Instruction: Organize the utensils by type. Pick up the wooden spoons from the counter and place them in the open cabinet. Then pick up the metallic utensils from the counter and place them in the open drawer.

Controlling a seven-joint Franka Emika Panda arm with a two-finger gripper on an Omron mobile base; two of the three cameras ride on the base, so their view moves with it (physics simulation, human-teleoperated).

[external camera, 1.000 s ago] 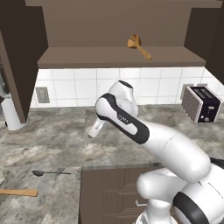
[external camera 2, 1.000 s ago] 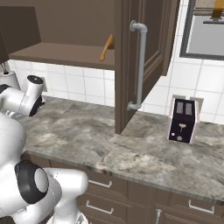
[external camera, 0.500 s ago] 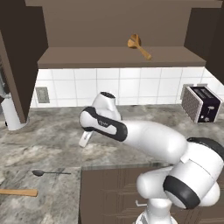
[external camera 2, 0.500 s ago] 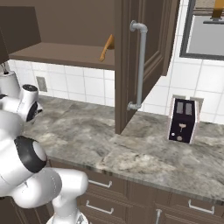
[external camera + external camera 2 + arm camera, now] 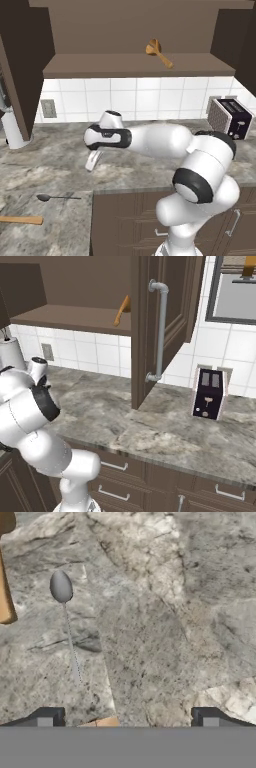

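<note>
Slim grey spoon (image 5: 65, 618) on marbled counter (image 5: 165, 612)

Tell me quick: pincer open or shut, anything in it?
Pincer: open, holding nothing, hanging over the counter near the metal spoon.

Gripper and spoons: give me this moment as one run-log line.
gripper: open, empty, above counter | wooden spoon: on open cabinet shelf | second wooden spoon, dark utensil: on counter
</note>
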